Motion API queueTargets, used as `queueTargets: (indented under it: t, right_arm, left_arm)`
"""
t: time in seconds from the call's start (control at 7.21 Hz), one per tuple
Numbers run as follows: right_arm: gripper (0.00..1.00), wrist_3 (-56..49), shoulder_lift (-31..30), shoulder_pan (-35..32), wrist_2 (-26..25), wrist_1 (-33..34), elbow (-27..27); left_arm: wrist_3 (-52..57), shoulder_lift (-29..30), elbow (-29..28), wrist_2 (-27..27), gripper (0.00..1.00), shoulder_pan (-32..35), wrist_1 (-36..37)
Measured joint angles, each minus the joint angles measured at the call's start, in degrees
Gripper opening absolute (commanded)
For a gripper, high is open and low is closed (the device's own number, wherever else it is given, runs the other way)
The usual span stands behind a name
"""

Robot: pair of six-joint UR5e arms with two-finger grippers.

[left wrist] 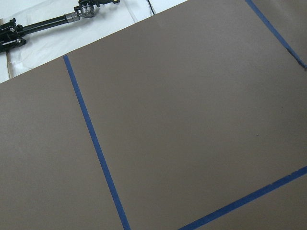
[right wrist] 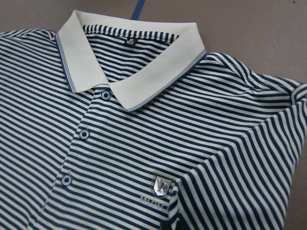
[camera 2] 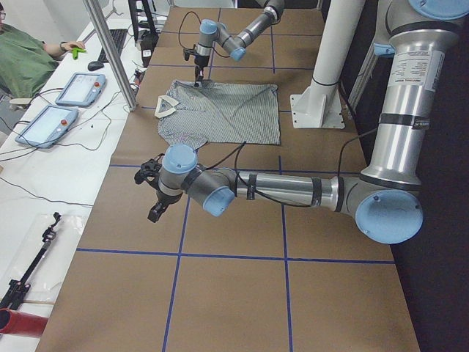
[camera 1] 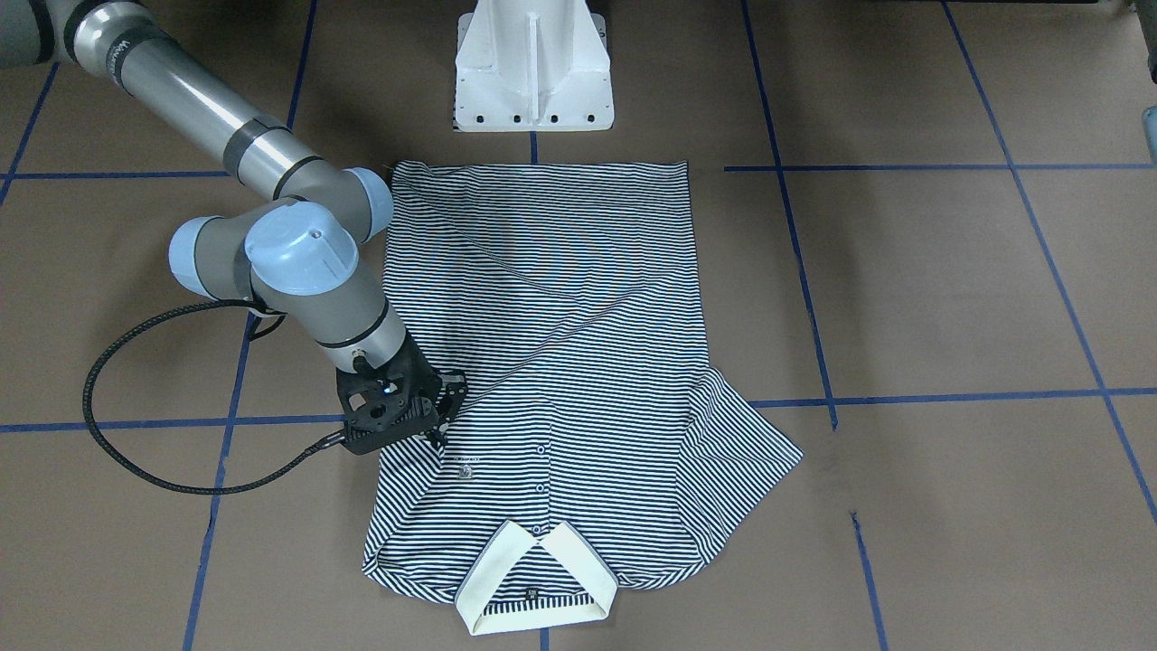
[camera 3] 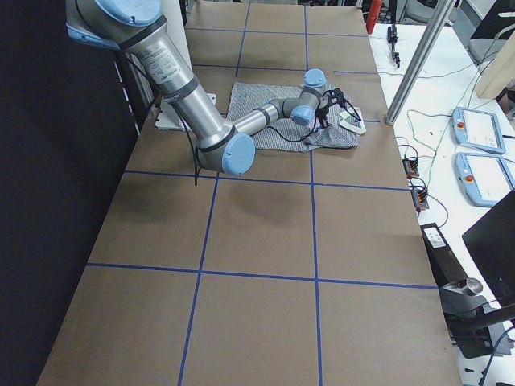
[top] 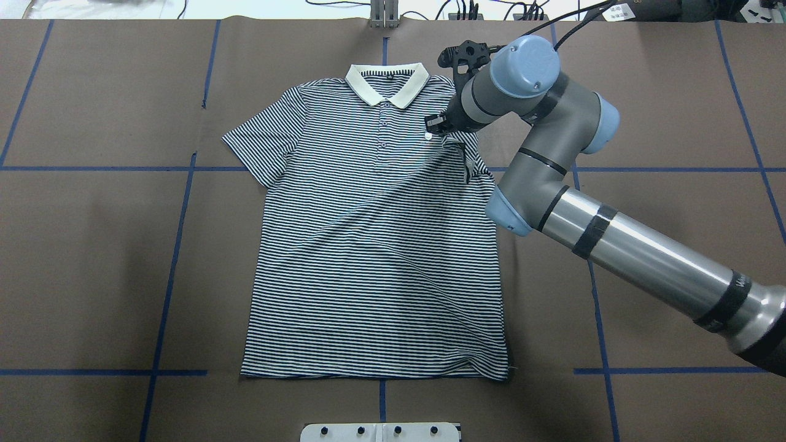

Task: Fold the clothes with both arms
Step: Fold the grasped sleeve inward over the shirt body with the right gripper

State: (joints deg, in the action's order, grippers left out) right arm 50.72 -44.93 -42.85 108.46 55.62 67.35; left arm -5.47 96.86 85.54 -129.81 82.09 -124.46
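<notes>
The left gripper (camera 2: 152, 196) hangs over the bare table (top: 92, 245) toward its left end, well apart from the shirt. It shows only in the left side view, with its claw released. Its wrist camera sees mostly brown surface and blue tape lines (left wrist: 93, 139).

The shirt (top: 374, 258) lies face up in the middle of the table, with its hem toward the robot's edge and its collar (top: 387, 86) toward the far edge. Its left sleeve (top: 261, 144) is spread flat. The right sleeve (right wrist: 240, 187) is turned in over the chest, its edge just beside the logo (right wrist: 162, 184). The right gripper (top: 437, 124) is down on that turned-in sleeve.

The step in hand looks like the sleeve fold on the right side. To do it well, the crease should run straight from shoulder toward hem and lie flat. A diagonal wrinkle crosses the body below the gripper and wants smoothing before any larger fold. On release, a straight lift should keep the knit from dragging. The left arm probably has to mirror this on the spread sleeve.

The right fingertips are hidden under the wrist in both table views. The right wrist camera shows only a dark sliver at its lower edge, so I cannot tell whether that claw is grasping the sleeve or released
</notes>
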Motion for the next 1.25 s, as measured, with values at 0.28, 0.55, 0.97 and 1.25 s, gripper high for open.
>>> queueTargets:
  t: [0.28, 0.55, 0.97, 1.25]
  right_arm:
    - [1.00, 0.38, 4.57, 0.26, -2.87, -0.32, -6.86]
    - [1.00, 0.58, 5.39, 0.18, -3.50, -0.50, -7.93]
    - [1.00, 4.57, 5.76, -0.23, 1.52, 5.27, -4.63]
    - [1.00, 4.03, 2.06, -1.74, 5.54, 22.61, 8.52]
  left_arm:
    - [-0.14, 0.02, 0.06, 0.00, 1.00, 0.00, -0.05]
    - [-0.25, 0.07, 0.19, 0.02, 1.00, 0.00, -0.04]
    - [-13.68, 1.83, 1.83, 0.25, 1.00, -3.60, -0.46]
    - [-32.99, 3.68, 5.01, 4.19, 1.00, -12.65, -1.70]
